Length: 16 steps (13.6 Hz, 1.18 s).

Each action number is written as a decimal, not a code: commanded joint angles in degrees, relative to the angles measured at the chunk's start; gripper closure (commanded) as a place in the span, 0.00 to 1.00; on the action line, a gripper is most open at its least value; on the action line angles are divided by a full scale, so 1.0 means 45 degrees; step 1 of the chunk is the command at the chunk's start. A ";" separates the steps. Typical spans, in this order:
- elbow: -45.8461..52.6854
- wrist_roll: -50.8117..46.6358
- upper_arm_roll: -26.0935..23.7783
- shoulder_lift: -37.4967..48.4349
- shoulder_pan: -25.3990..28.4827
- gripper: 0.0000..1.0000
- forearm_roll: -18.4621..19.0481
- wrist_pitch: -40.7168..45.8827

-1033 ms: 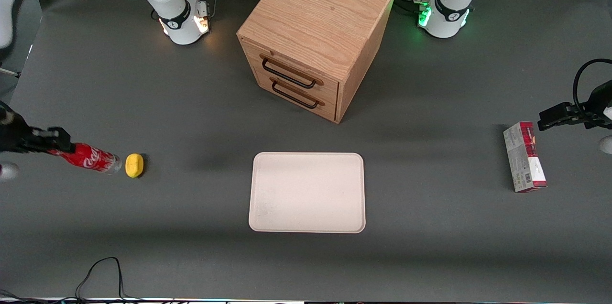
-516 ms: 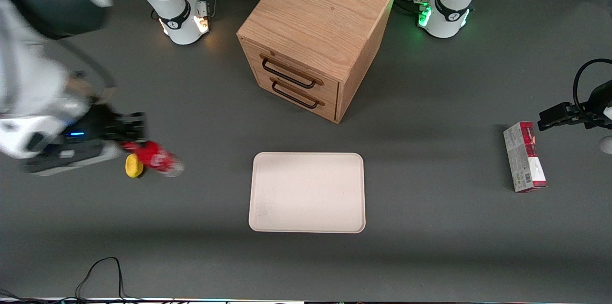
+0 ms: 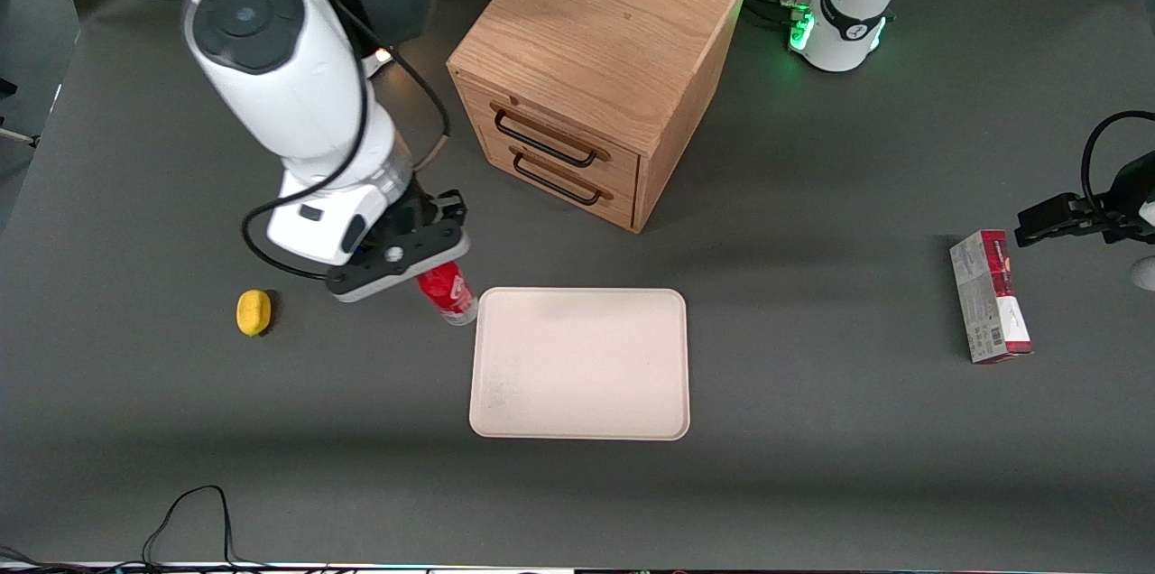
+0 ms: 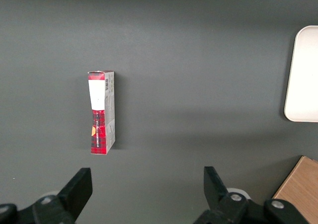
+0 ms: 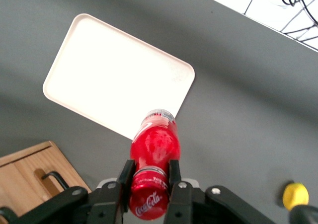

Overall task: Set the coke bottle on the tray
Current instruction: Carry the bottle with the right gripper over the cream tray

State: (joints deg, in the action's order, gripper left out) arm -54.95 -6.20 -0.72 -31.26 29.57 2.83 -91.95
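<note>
Transit is nearing its end: the hand, fingers clamped on the coke bottle, is carrying it in from the working arm's end of the desk, past the lemon, to just beside the tray, though not yet over it.

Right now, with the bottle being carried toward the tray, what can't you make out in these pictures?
- Front view: the black hand is shut on the small red coke bottle, and its mount hides the bottle's cap end.
- Front view: how high the bottle's clear base hangs over the grey table, beside the cream-white rectangular tray, cannot be judged.
- Right wrist view: the wooden drawer cabinet is cut off by the edge.
</note>
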 commanded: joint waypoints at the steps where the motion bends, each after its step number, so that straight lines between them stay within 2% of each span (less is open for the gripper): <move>1: 0.0492 0.0068 0.0083 -0.1155 -0.0125 0.93 0.0251 -0.0871; 6: 0.0317 0.0089 0.0122 -0.3245 -0.0438 0.93 0.0232 -0.3039; 16: 0.0277 0.0069 0.0122 -0.4889 -0.0497 0.92 0.0173 -0.4174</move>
State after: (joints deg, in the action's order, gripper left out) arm -55.42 -6.11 -0.23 -52.20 27.19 2.90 -109.77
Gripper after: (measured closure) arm 0.678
